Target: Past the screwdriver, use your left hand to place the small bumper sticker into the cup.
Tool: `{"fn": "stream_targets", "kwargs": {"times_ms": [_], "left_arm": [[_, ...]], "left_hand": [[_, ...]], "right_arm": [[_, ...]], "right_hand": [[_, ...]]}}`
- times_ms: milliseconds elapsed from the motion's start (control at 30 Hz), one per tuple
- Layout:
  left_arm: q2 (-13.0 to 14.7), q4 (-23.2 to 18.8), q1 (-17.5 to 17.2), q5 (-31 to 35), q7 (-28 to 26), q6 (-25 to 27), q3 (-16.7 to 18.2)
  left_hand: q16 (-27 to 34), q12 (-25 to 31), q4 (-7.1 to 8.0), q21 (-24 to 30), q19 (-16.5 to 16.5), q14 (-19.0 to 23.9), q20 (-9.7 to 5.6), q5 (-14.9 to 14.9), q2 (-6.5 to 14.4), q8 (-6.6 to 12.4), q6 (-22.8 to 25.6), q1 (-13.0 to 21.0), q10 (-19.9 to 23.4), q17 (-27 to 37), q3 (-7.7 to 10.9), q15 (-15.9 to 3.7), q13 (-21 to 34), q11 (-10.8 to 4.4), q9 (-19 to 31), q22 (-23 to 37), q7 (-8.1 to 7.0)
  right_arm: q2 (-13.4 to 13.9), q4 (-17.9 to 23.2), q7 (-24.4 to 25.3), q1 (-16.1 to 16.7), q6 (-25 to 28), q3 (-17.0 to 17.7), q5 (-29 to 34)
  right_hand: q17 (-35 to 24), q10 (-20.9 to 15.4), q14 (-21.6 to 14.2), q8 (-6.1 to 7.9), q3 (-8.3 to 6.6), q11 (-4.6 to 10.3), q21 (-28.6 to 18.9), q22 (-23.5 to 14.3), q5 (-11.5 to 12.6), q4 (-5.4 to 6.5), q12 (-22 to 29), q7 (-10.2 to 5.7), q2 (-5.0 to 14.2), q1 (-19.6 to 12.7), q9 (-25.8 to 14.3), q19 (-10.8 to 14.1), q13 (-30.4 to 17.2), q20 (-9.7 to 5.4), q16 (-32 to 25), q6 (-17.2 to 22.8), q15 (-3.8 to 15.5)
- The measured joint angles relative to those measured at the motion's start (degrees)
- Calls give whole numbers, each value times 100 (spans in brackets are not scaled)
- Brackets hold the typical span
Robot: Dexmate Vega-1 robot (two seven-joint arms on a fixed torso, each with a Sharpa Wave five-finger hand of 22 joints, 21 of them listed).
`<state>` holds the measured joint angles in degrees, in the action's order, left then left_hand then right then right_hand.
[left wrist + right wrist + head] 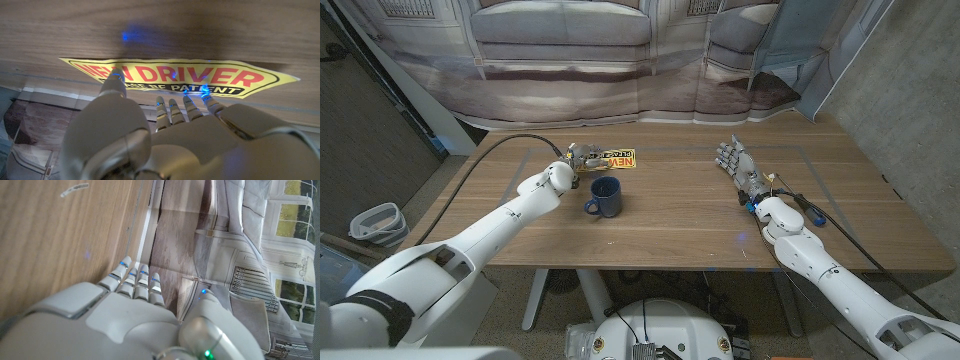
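The yellow bumper sticker reading NEW DRIVER lies flat on the wooden table, at the far side. My left hand reaches over the sticker's left end. In the left wrist view the sticker fills the width, and my left hand has its fingertips touching the sticker's near edge, fingers apart, nothing lifted. The dark blue cup stands upright just in front of that hand. My right hand stands open on the right, fingers pointing away, and also shows in its own wrist view.
A thin dark tool with a blue part, possibly the screwdriver, lies beside my right forearm. A black cable runs over the table's left side. A printed sofa backdrop hangs behind the far edge. A bin stands on the floor at left.
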<state>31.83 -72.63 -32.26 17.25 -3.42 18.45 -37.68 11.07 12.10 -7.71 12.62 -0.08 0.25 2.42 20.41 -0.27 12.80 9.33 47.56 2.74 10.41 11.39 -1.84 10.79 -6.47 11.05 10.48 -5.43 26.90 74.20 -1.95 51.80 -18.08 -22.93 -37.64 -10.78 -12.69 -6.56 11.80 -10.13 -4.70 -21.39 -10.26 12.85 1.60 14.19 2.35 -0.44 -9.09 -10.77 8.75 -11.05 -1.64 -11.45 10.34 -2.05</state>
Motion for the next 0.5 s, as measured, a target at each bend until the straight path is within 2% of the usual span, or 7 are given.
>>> {"fn": "stream_targets", "kwargs": {"times_ms": [100,200,433,500], "left_arm": [[-22,30,21,14,-17,15,-9],[-49,66,40,28,-36,30,-23],[-111,116,75,65,-73,81,-56],[-119,117,75,71,-82,99,-60]], "left_hand": [[0,0,-80,69,186,103,-19,0,116,0,58,244,63,0,80,-4,0,43,11,0,-7],[0,0,-133,127,285,174,-117,-18,188,0,117,485,71,0,169,-17,0,51,30,-1,13],[43,0,-219,255,511,473,-305,-218,438,0,299,1093,245,1,398,-33,-1,104,29,-1,94],[60,0,-222,313,683,600,-341,-314,501,0,364,1297,307,11,486,-31,-1,85,29,-1,113]], "right_arm": [[-11,-28,-11,-17,5,-7,-1],[-16,-48,-19,-30,12,-11,-2],[-20,-81,-46,-56,16,-12,-9],[-22,-94,-54,-63,16,-12,-14]], "right_hand": [[0,0,0,0,0,0,0,0,0,0,0,0,0,0,0,0,0,0,0,0,0],[0,0,0,0,0,0,0,0,0,0,0,0,0,0,0,22,0,22,0,0,0],[0,0,0,0,24,0,22,0,0,-24,0,0,0,0,0,32,0,32,0,0,0],[0,0,0,0,25,0,22,0,0,-24,-22,0,0,0,0,32,0,32,0,0,0]]}}
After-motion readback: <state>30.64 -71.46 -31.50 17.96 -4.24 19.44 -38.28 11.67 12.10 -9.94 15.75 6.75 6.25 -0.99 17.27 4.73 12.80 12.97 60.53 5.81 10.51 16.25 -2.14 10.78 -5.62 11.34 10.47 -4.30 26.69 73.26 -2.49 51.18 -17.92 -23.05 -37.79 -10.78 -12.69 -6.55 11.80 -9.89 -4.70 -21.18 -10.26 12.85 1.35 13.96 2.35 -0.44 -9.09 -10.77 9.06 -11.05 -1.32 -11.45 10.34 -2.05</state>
